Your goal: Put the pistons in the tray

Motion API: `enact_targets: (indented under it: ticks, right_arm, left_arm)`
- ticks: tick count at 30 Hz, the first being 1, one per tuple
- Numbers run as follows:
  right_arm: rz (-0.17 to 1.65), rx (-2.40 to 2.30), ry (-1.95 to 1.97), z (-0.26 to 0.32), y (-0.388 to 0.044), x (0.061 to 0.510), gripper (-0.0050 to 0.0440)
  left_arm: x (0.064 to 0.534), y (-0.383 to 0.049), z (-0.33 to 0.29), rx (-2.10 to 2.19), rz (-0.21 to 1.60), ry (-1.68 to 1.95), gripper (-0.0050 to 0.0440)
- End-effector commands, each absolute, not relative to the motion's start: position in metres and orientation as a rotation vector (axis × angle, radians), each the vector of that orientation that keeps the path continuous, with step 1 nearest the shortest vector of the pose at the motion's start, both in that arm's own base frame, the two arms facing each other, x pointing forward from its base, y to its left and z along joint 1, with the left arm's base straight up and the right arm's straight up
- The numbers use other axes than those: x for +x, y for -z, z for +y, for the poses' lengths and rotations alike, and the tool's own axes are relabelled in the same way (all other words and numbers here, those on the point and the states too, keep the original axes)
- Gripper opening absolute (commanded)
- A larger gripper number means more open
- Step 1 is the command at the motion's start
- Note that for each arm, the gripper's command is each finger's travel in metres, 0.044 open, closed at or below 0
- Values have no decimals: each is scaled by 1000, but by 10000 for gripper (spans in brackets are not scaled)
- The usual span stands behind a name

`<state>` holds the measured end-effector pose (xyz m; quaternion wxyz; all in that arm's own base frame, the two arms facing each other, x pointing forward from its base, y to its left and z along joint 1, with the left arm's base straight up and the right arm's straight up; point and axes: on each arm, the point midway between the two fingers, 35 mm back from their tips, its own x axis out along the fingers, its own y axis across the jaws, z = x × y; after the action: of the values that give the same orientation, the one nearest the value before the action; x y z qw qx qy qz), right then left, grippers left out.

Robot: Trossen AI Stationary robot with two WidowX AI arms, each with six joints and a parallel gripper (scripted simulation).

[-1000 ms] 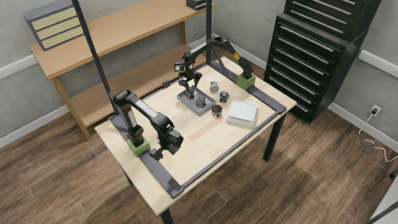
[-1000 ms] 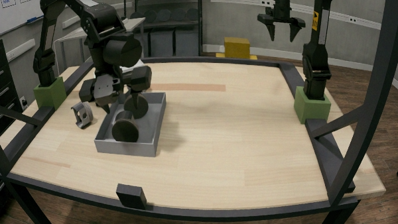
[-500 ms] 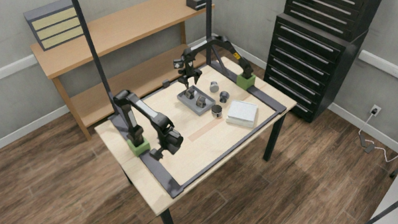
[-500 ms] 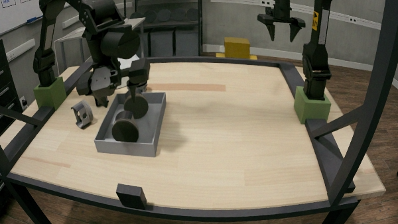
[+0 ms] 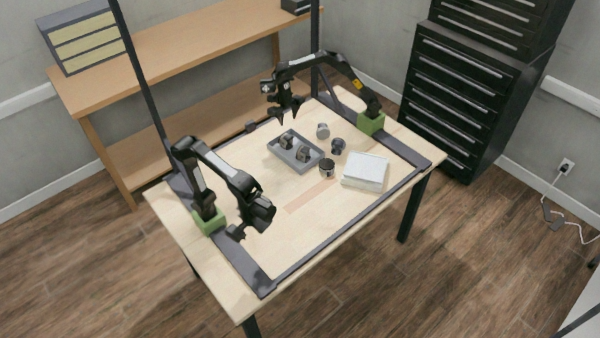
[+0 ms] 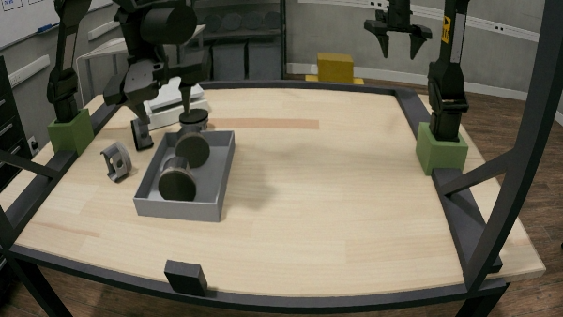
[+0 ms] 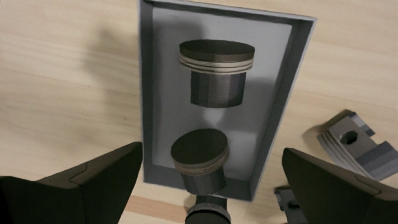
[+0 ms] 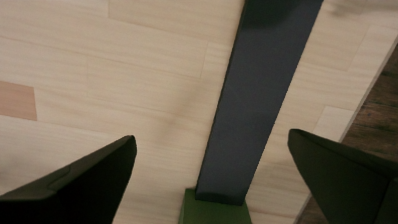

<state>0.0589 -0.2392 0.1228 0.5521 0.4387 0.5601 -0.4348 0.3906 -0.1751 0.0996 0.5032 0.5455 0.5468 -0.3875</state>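
The steel tray (image 5: 283, 159) (image 6: 178, 210) (image 7: 167, 107) holds two dark pistons lying on their sides: one (image 5: 286, 142) (image 6: 176, 185) (image 7: 217, 90) at the shelf end, the other (image 5: 303, 154) (image 6: 192, 150) (image 7: 200, 150) toward the opposite end. Outside it are a light grey piston (image 5: 323, 131) (image 6: 123, 161) (image 7: 357, 145), a dark one (image 5: 338, 145) (image 6: 142, 135) and an upright dark one (image 5: 326, 167) (image 6: 193, 118) close to the tray's end. My left gripper (image 5: 287, 120) (image 6: 167, 117) (image 7: 213, 152) is open and empty, raised above the tray. My right gripper (image 6: 399, 57) (image 8: 211, 139) is open and empty, high over its own side.
A white boxy device (image 5: 365, 172) (image 6: 164, 114) stands past the loose pistons. Dark frame rails (image 5: 345, 235) (image 8: 250, 110) edge the table, and frame posts (image 5: 145, 85) rise at the shelf side. A small black block (image 5: 250, 126) (image 6: 186, 278) sits on the shelf-side rail.
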Motion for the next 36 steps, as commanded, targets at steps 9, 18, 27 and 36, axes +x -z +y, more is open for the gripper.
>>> enact_targets:
  ticks: [9, 18, 27, 36]
  right_arm:
    - [1299, 1013, 1034, -244, -131, 61, 400]
    - [1299, 1013, 1034, -244, -131, 61, 400]
    - [1299, 1013, 1034, -244, -131, 61, 400]
    - [1299, 1013, 1034, -244, -131, 61, 400]
  left_arm:
    - [395, -118, -177, 1182, 1342, 847, 378]
    - [395, -118, -177, 957, 1412, 715, 378]
    - [395, -120, -177, 781, 1450, 611, 378]
    - [391, -126, -175, 552, 1480, 477, 378]
